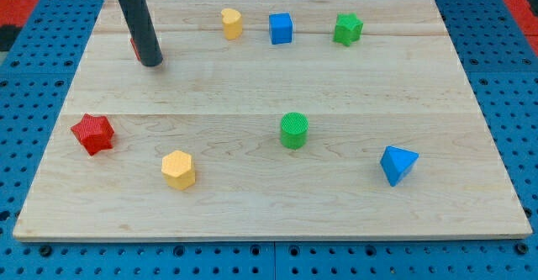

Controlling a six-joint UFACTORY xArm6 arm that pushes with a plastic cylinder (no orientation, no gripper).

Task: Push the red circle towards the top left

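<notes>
My tip (152,62) rests on the wooden board (252,87) near its top left corner. The red circle (134,49) is almost wholly hidden behind the rod; only a thin red sliver shows at the rod's left edge, touching or very close to it, just up and left of the tip.
A yellow block (231,23), a blue cube (281,28) and a green star (347,29) line the top. A red star (92,134) and a yellow hexagon (178,169) sit at the lower left, a green circle (293,130) in the middle, a blue triangle (398,164) at the lower right.
</notes>
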